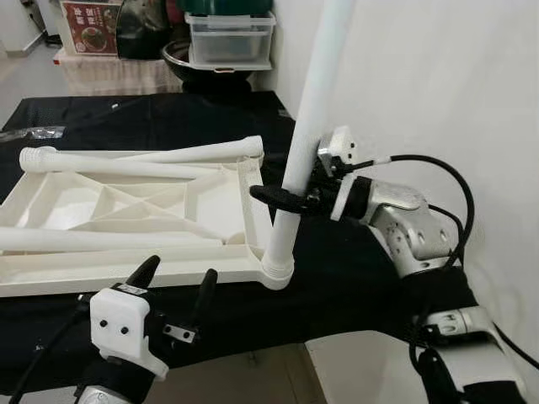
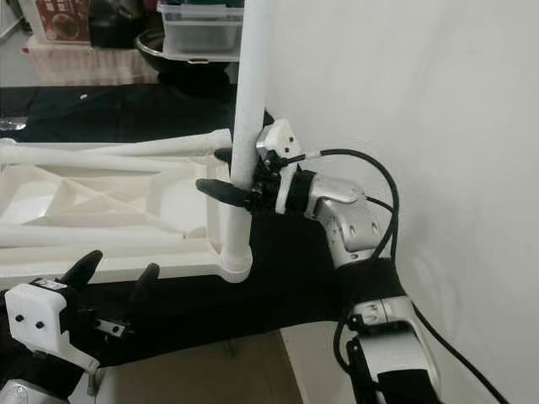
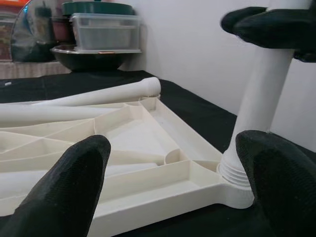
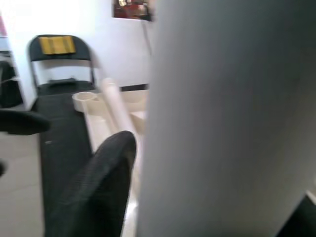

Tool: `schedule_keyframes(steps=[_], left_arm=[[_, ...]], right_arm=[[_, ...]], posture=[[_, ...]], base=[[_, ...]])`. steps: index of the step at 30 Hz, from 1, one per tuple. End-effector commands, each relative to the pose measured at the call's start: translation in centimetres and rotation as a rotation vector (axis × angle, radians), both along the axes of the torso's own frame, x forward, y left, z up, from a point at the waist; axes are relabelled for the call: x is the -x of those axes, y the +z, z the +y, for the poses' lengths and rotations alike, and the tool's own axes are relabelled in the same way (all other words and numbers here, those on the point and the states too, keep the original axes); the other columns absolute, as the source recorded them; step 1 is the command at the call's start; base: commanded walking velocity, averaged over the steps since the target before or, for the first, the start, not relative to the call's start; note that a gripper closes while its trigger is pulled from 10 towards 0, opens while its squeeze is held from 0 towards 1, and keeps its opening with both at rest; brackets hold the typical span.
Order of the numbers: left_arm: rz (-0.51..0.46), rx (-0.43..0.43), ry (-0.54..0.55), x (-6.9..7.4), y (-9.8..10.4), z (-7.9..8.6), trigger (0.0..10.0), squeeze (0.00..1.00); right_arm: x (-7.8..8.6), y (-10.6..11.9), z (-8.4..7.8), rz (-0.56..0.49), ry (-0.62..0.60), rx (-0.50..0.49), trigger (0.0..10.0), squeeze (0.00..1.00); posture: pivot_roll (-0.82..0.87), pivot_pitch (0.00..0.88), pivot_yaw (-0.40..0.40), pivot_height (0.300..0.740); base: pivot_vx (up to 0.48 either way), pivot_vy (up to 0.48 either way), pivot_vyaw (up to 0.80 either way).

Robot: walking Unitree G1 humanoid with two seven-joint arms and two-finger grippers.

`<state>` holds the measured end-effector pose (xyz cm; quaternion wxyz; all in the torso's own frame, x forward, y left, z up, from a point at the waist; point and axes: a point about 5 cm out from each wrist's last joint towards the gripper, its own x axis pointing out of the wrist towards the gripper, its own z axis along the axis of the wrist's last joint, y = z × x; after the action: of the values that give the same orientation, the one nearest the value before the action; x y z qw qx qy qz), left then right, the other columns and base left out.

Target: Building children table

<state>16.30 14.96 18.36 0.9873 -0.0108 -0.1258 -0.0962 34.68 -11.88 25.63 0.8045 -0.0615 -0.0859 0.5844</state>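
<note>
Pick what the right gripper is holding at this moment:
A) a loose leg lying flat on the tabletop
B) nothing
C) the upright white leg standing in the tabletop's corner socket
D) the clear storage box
C: the right gripper is shut on the upright white leg, whose base sits in the corner socket of the overturned tabletop.

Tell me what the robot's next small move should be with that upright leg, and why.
Probably keep the right gripper shut on the leg and twist it further into the corner socket. The leg stands upright in the socket of the upturned tabletop, and threads show at its base in the left wrist view. The left gripper hovers open near the tabletop's edge and could steady it.
</note>
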Motion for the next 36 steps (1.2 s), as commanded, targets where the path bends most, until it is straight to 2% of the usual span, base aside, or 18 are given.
schedule_keyframes(steps=[1,6,10,11,13,14,15,16,17,18,21,22,28,29,30,31,32,36], left_arm=[[0.003,-0.002,-0.004,0.1,0.1,-0.1,10.0,0.00],[0.001,-0.005,-0.002,0.1,0.2,0.0,10.0,0.00],[0.001,-0.008,-0.001,0.1,0.2,0.1,10.0,0.00],[0.001,-0.009,-0.001,0.1,0.2,0.2,10.0,0.00],[0.004,-0.012,0.002,0.1,0.2,0.3,10.0,0.00],[0.005,-0.014,0.004,0.1,0.2,0.4,10.0,0.00],[0.005,-0.014,0.004,0.1,0.2,0.4,10.0,0.00],[0.006,-0.014,0.004,0.1,0.2,0.5,10.0,0.00],[0.007,-0.015,0.004,0.1,0.2,0.5,10.0,0.00],[0.008,-0.015,0.002,0.1,0.2,0.5,10.0,0.00],[0.009,-0.015,0.001,0.1,0.2,0.5,10.0,0.00],[0.008,-0.015,0.002,0.0,0.3,0.6,10.0,0.00],[0.006,-0.013,-0.003,-0.2,0.2,0.5,10.0,0.00],[0.006,-0.013,-0.003,-0.2,0.2,0.5,10.0,0.00],[0.006,-0.013,-0.003,-0.2,0.2,0.5,10.0,0.00],[0.006,-0.013,-0.003,-0.2,0.2,0.5,10.0,0.00],[0.006,-0.012,-0.002,-0.2,0.2,0.5,10.0,0.00],[0.007,-0.011,0.001,-0.2,0.3,0.6,10.0,0.00]], right_arm=[[0.1,0.1,-0.3,0.011,0.049,0.014,0.0,0.00],[0.0,-0.8,-0.5,0.037,0.076,0.033,0.0,0.00],[-0.2,-2.9,0.1,0.068,-0.030,0.035,0.0,0.00],[0.2,-4.2,0.6,0.114,-0.083,0.032,0.0,0.00],[1.3,-7.8,2.1,0.225,-0.268,0.057,0.0,0.00],[1.2,-9.7,1.9,0.245,-0.542,0.105,0.0,0.00],[1.2,-9.7,1.9,0.245,-0.542,0.105,0.0,0.00],[1.2,-10.6,1.5,0.238,-0.731,0.142,0.0,0.00],[2.1,-11.4,1.4,0.237,-0.856,0.148,0.0,0.00],[3.7,-11.6,2.3,0.236,-0.904,0.127,0.0,0.00],[4.1,-11.4,3.0,0.233,-0.886,0.113,0.0,0.00],[3.8,-11.0,3.9,0.210,-0.849,0.111,0.0,0.00],[2.7,-9.8,4.6,0.196,-0.847,0.077,0.0,0.00],[2.6,-9.5,4.7,0.180,-0.845,0.074,3.3,0.00],[2.6,-9.2,4.8,0.170,-0.864,0.074,8.0,0.00],[2.6,-9.2,4.8,0.170,-0.864,0.074,8.0,0.00],[2.4,-7.7,5.0,0.163,-0.833,-0.003,10.0,1.00],[2.1,-5.8,5.2,0.160,-0.717,-0.110,10.0,1.00]], posture=[[0.12,0.091,-0.117,0.740],[0.12,0.091,-0.115,0.740],[0.11,0.093,-0.117,0.740],[0.11,0.097,-0.118,0.740],[0.10,0.098,-0.116,0.740],[0.11,0.101,-0.113,0.740],[0.11,0.101,-0.113,0.740],[0.10,0.103,-0.112,0.740],[0.11,0.108,-0.107,0.740],[0.10,0.106,-0.100,0.740],[0.10,0.106,-0.100,0.740],[0.10,0.101,-0.097,0.740],[0.10,0.092,-0.095,0.740],[0.10,0.092,-0.095,0.740],[0.10,0.092,-0.095,0.740],[0.10,0.092,-0.095,0.740],[0.10,0.090,-0.096,0.740],[0.10,0.094,-0.098,0.740]], base=[[0.000,0.000,0.00],[0.000,0.000,0.00],[0.000,0.000,0.00],[0.000,0.000,0.00],[0.000,0.000,0.00],[0.000,0.000,0.00],[0.000,0.000,0.00],[0.000,0.000,0.00],[0.000,0.000,0.00],[0.000,0.000,0.00],[0.000,0.000,0.00],[0.000,0.000,0.00],[0.000,0.000,0.00],[0.000,0.000,0.00],[0.000,0.000,0.00],[0.000,0.000,0.00],[0.000,0.000,0.00],[0.000,0.000,0.00]])
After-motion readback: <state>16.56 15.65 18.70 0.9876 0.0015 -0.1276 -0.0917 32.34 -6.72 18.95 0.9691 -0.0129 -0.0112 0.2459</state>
